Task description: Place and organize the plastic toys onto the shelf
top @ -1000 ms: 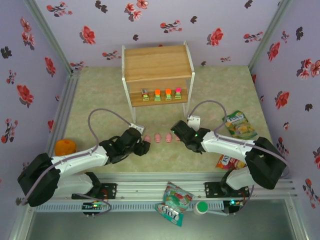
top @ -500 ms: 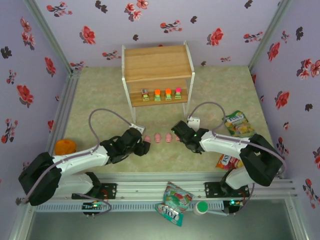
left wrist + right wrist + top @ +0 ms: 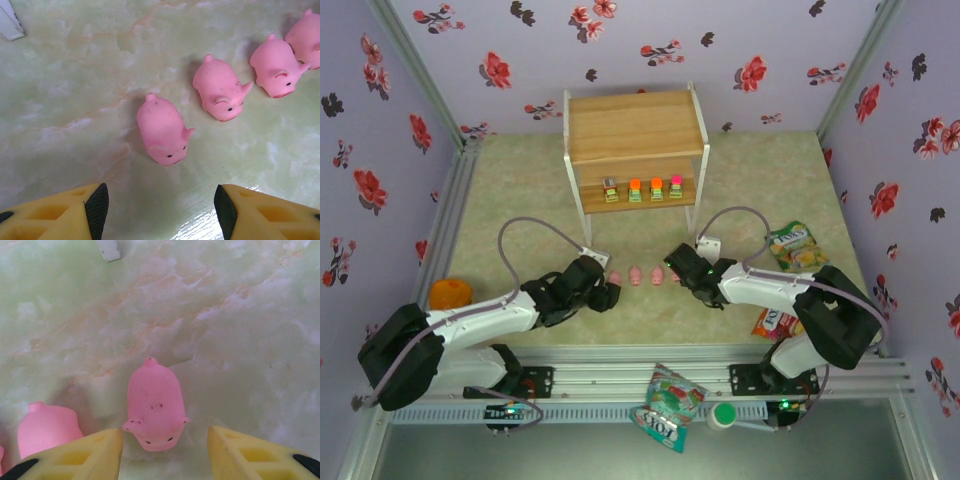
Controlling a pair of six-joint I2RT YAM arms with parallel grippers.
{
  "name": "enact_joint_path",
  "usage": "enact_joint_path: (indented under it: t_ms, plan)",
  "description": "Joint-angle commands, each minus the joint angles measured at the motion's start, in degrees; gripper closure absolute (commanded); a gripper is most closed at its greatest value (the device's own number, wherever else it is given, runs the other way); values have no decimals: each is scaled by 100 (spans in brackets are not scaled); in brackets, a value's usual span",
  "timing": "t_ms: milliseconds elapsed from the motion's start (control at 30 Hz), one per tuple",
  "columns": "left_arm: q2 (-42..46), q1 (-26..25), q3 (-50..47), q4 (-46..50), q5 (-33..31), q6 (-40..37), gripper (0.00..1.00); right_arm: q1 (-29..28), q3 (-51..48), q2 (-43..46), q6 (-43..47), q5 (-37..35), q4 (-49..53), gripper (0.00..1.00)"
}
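Observation:
Several pink pig toys lie in a row on the marble floor in front of the shelf (image 3: 635, 140). My left gripper (image 3: 160, 205) (image 3: 609, 294) stands open just short of the leftmost pig (image 3: 162, 127); more pigs (image 3: 220, 92) (image 3: 277, 67) trail off to its right. My right gripper (image 3: 164, 452) (image 3: 678, 269) is open around the rightmost pig (image 3: 154, 405), whose snout lies between the yellow fingers (image 3: 95, 452) with a gap on the right side. Several blocky toys (image 3: 634, 189) stand on the shelf's lower board.
An orange round object (image 3: 450, 293) sits at the left wall. Snack bags lie at the right (image 3: 798, 250) (image 3: 778, 322) and on the front rail (image 3: 668, 400). The shelf's white leg feet (image 3: 10, 22) (image 3: 109, 249) stand close beyond the pigs.
My right gripper has come down a little toward the rightmost pig, and its jaws have widened slightly. The left arm has not moved.

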State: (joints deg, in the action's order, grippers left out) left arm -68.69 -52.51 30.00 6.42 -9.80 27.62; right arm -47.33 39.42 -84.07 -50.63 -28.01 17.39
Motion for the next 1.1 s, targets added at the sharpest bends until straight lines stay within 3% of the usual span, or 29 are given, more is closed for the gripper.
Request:
enact_joint_path:
  t_ms: [0,1067]
  plan:
    - [-44,-36,164,-61,49,-169,37,67,-75,-70,-9,34,-94,51]
    - [-166,-40,206,-61,50,-179,37,311,-69,-424,321,313,-447,55]
